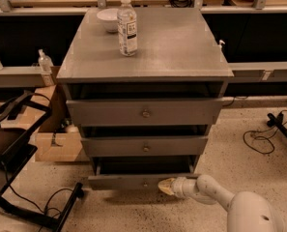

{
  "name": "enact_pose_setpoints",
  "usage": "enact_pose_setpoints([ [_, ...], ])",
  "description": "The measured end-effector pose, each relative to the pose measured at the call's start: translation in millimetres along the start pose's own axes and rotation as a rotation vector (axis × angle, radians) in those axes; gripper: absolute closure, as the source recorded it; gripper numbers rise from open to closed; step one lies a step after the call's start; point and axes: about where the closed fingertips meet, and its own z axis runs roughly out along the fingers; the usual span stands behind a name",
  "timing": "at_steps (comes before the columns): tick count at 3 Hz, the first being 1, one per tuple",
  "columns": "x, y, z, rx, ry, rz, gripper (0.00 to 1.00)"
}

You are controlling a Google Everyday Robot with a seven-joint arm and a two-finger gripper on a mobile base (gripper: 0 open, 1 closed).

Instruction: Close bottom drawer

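The bottom drawer is the lowest grey strip-like front of the grey cabinet, with a small round knob. It stands a little way out, with a dark gap above its front. My gripper reaches in from the lower right on a white arm. Its pale tip sits against the drawer front, just right of the knob.
Two more grey drawers above also stand slightly out. A water bottle and a white bowl stand on the cabinet top. A cardboard box and a black frame are to the left. Cables lie on the floor at right.
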Motion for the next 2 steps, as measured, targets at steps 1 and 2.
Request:
enact_pose_setpoints([
  [1,10,17,-1,-0.005,0.002,0.017,1.0],
  [2,27,46,-9,-0.001,-0.004,0.031,1.0],
])
